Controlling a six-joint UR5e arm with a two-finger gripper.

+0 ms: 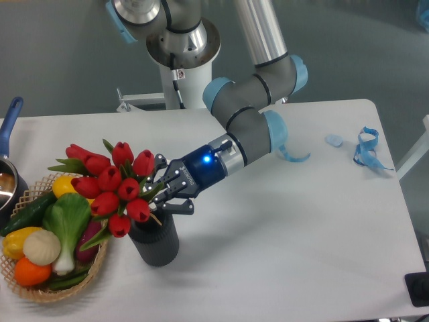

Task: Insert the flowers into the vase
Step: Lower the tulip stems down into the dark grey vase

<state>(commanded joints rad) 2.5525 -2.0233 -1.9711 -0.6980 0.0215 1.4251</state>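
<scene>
While your gripper is clamping the flowers by their stems, the vase is sitting just below it. You're seeing the basket lying beyond the blooms, on the vase's far side from your gripper.

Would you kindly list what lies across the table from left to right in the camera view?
Pot with blue handle → wicker basket of vegetables → vase → gripper → blue strap → small pale blue piece → tangled blue ribbon.
</scene>
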